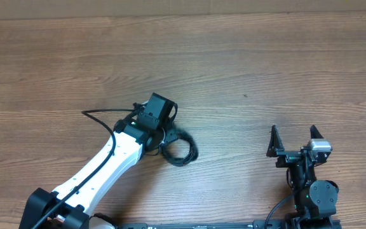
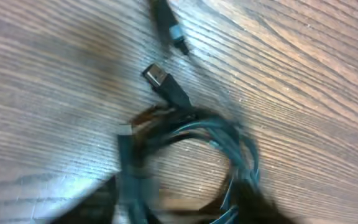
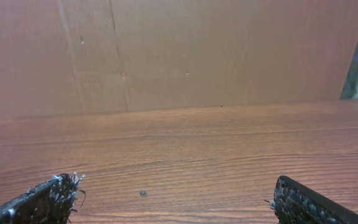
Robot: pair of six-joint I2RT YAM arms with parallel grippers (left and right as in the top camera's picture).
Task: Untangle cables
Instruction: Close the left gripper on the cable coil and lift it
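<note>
The cables point(image 1: 184, 151) lie as a small black coiled bundle on the wooden table, just right of my left wrist. In the blurred left wrist view the coil point(image 2: 229, 134) fills the lower middle, with a metal-tipped plug point(image 2: 160, 78) and a second plug end point(image 2: 169, 25) sticking out above it. My left gripper point(image 1: 165, 137) is low over the bundle; its dark fingers point(image 2: 182, 208) sit apart at either side of the coil, open. My right gripper point(image 1: 293, 135) is open and empty at the right, far from the cables, over bare wood point(image 3: 176, 199).
The arm's own thin black cable point(image 1: 100, 113) arcs out to the left of the left wrist. A brown cardboard wall point(image 3: 166, 56) stands behind the table's far edge.
</note>
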